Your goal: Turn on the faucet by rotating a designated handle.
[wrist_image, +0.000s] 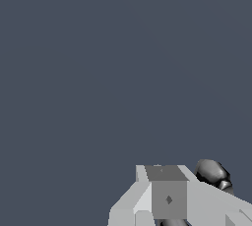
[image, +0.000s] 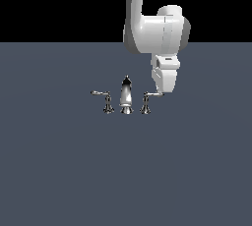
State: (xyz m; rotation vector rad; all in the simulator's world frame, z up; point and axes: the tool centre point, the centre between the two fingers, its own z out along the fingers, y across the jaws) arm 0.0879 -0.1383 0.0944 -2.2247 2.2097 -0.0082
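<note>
Before me, a flat, evenly lit slate-blue bench [image: 59,171] under a plain black backdrop [image: 59,4].

A flat, uniform slate-grey floor [image: 64,171] fills the lower part of the exterior view and nearly all of the wrist view, meeting a plain black backdrop [image: 59,4] along a straight horizontal edge in the exterior view.

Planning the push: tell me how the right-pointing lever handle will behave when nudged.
The handle looks like rigid chrome, so probably stiff and slippery. Its flared base suggests it pivots rather than tips. The gripper sits at its thin arm tip, so contact may slide off.
</note>
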